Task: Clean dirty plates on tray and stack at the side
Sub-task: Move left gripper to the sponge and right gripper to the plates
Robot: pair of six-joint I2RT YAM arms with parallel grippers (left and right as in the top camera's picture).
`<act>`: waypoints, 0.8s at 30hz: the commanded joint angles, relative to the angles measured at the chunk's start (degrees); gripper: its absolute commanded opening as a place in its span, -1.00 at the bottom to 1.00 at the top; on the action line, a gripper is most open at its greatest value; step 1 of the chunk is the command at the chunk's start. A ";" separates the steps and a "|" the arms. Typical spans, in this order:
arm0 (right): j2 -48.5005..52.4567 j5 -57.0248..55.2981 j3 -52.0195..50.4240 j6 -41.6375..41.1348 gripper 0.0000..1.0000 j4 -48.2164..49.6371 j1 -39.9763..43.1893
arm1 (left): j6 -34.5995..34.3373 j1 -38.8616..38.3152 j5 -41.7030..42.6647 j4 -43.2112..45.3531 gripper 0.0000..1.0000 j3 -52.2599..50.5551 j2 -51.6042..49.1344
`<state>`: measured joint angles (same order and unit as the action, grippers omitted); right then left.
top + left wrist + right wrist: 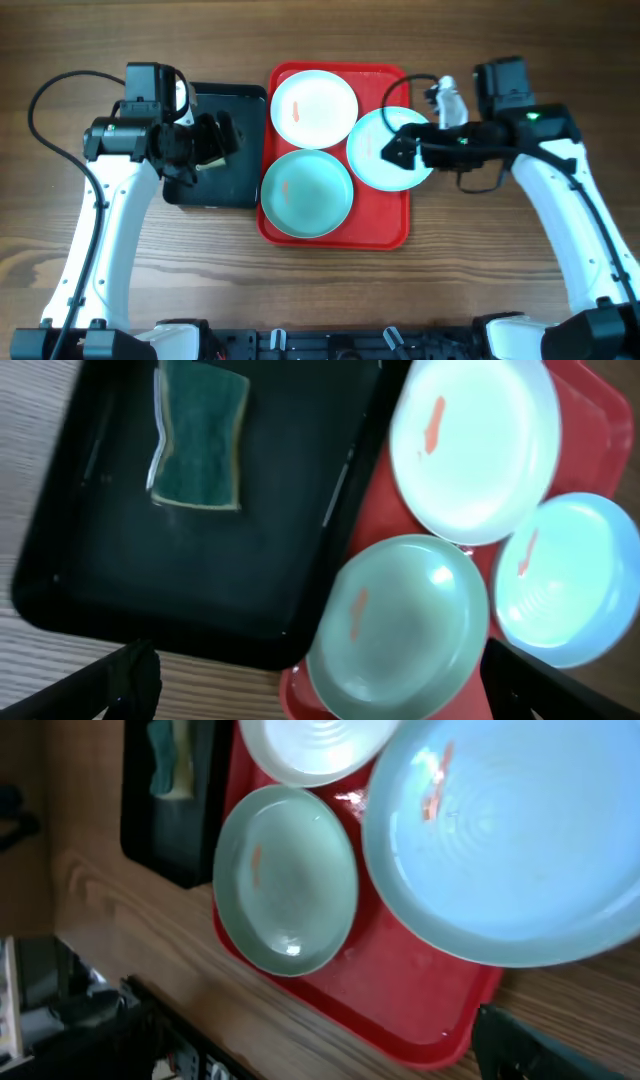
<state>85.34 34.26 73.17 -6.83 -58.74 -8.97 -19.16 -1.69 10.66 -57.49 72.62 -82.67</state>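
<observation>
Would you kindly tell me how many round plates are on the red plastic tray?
3: a white round plate far left, a pale green round plate near left, a light blue round plate overhanging the red tray's right rim. None looks hidden.

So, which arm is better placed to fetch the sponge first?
Left. The left gripper, open, hovers over the black tray, the green sponge in its wrist view. The right gripper, also open, hangs over the light blue plate at the right edge of the red tray.
</observation>
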 commanded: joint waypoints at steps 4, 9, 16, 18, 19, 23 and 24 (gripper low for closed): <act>0.59 -1.46 0.20 -5.86 0.19 5.81 -7.78 | 0.96 0.59 -7.58 0.17 1.00 1.11 -0.17; 0.61 -21.33 0.20 -14.82 -0.28 5.64 -14.47 | 0.94 0.59 -7.56 0.81 0.75 0.70 -0.22; 4.00 -31.39 -1.84 -21.53 -0.27 7.32 -21.62 | 0.94 0.59 -7.54 0.85 -0.92 0.57 -0.76; 6.03 -31.26 -2.05 -22.27 -0.10 7.85 -22.21 | 0.94 0.59 -7.54 0.85 -0.92 0.57 -0.76; 7.67 -31.23 -2.05 -22.29 -0.06 8.48 -22.27 | 0.94 0.59 -7.54 0.85 -0.92 0.57 -0.76; 13.03 -29.66 -2.05 -25.75 0.25 10.36 -22.27 | 0.96 0.59 -7.56 0.85 -0.92 0.57 -0.76; 14.23 -28.26 -2.05 -25.77 0.25 10.95 -22.27 | 0.98 0.59 -7.56 0.87 -0.88 0.57 -0.76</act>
<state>96.05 4.80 71.70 -29.76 -49.15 -30.98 -18.74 -1.43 4.08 -56.80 72.62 -82.74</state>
